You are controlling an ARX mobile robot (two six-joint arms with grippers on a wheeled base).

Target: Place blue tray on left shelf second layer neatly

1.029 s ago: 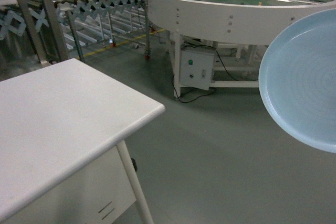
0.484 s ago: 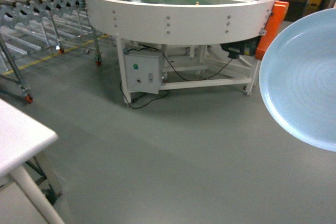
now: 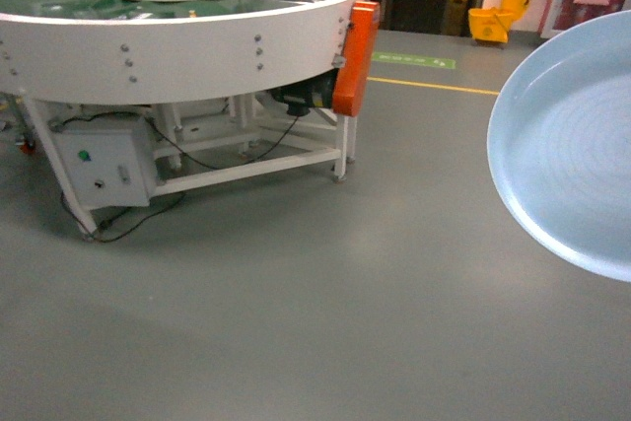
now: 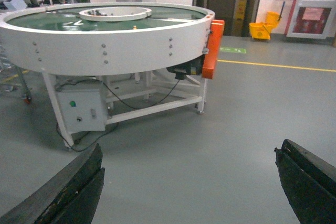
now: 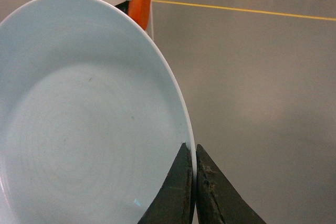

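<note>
**Robot carries a blue tray by its rim, with a shelf partly in sight**

The right gripper [image 5: 195, 153] pinches the edge of the blue tray [image 5: 89, 114] between two dark fingers closed tight on the rim. The tray is pale, round and shallow, held up in the air and tilted, to the right of a large round white conveyor table [image 3: 177, 36]. The left gripper [image 4: 189, 182] is spread wide and holds nothing.

Bare grey floor [image 3: 315, 322] lies in front of the conveyor table, and an orange guard [image 3: 353, 56] hangs on its side. A yellow mop bucket [image 3: 490, 23] stands beyond it. The steel shelf is only partly in view.

The grip is the likely weak point: only a thin edge is clamped, so the tray could swing or slip out while the base travels. Its far edge could also clip something nearby.
</note>
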